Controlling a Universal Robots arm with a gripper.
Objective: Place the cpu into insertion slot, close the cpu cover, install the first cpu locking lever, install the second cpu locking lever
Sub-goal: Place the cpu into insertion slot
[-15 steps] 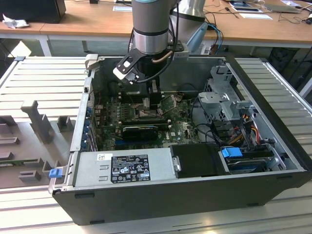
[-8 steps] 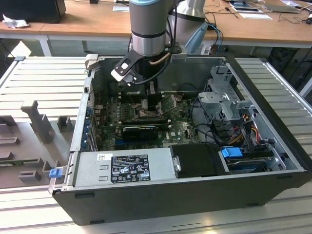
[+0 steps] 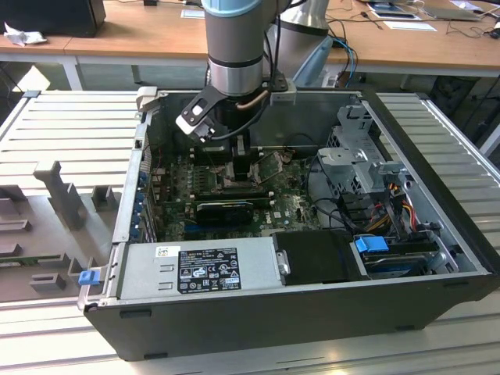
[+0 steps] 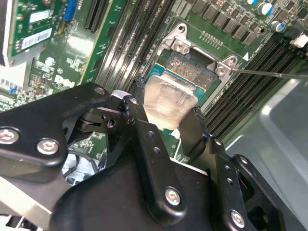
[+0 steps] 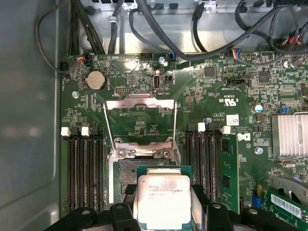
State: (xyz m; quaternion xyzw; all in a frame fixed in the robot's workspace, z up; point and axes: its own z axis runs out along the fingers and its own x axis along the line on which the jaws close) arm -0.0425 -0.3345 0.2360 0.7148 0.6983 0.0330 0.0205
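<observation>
My gripper [image 5: 163, 195] is shut on the cpu [image 5: 162, 202], a square chip with a pale silver top and green edge, one black finger on each side. In the second wrist view the cpu [image 4: 169, 98] sits between the fingers [image 4: 144, 130] right over the insertion slot [image 4: 192, 72]. Whether it touches the slot I cannot tell. The cpu cover [image 5: 139, 102], a thin silver frame, stands flipped open beyond the insertion slot [image 5: 132, 166]. A thin locking lever [image 4: 269, 73] sticks out from the slot's corner. In the exterior view the gripper [image 3: 238, 164] reaches down inside the computer case.
Black memory slots [image 5: 82, 168] flank the socket on both sides. A grey power supply [image 3: 199, 266] fills the case's near edge, a black card [image 3: 226, 207] lies before the socket, and a drive cage [image 3: 363, 168] with cables stands at the exterior view's right. A finned heatsink [image 5: 288, 134] sits nearby.
</observation>
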